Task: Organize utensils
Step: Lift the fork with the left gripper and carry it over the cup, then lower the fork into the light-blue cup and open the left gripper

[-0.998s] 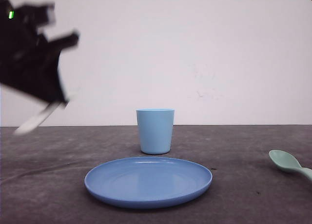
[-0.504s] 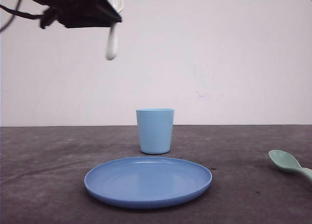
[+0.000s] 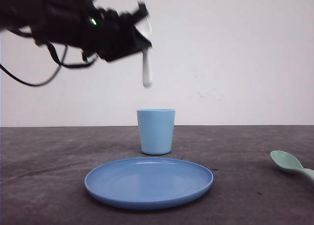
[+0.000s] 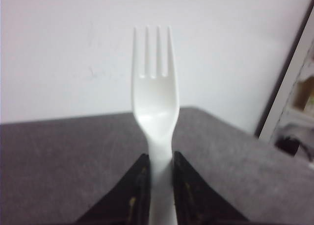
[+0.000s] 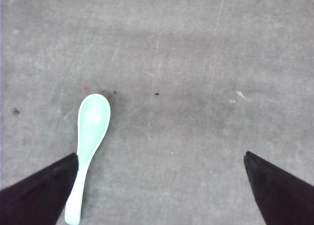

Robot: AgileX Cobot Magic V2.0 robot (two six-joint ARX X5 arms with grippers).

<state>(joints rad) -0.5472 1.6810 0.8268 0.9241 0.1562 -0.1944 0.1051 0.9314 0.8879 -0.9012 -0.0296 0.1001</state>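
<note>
Left end effector [image 3: 142, 36] clamped on the fork [image 4: 156, 112], jaws pinching the handle just under the neck, tines pointing away from the wrist. Front view: fork hangs handle-down in the air, above the cup [image 3: 156, 132] and slightly left of it, well clear of the rim. Plate [image 3: 148, 182] sits on the bench [image 3: 49, 186] just in front of the cup.

Spoon [image 5: 90, 141] lies flat on the bench at far right, well apart from cup and plate. Right end effector [image 5: 162, 195] hovers above it, jaws wide apart, one fingertip [image 5: 49, 186] beside the spoon handle.

Handling, my read: both utensils are thin light plastic, stiff enough but smooth, so they can pivot in a narrow pinch. Fork grip near the neck looks OK for a handle-first drop into the cup. Spoon: grab mid-handle across the narrow width, not the bowl; low profile on the bench means fingers must come right down.
</note>
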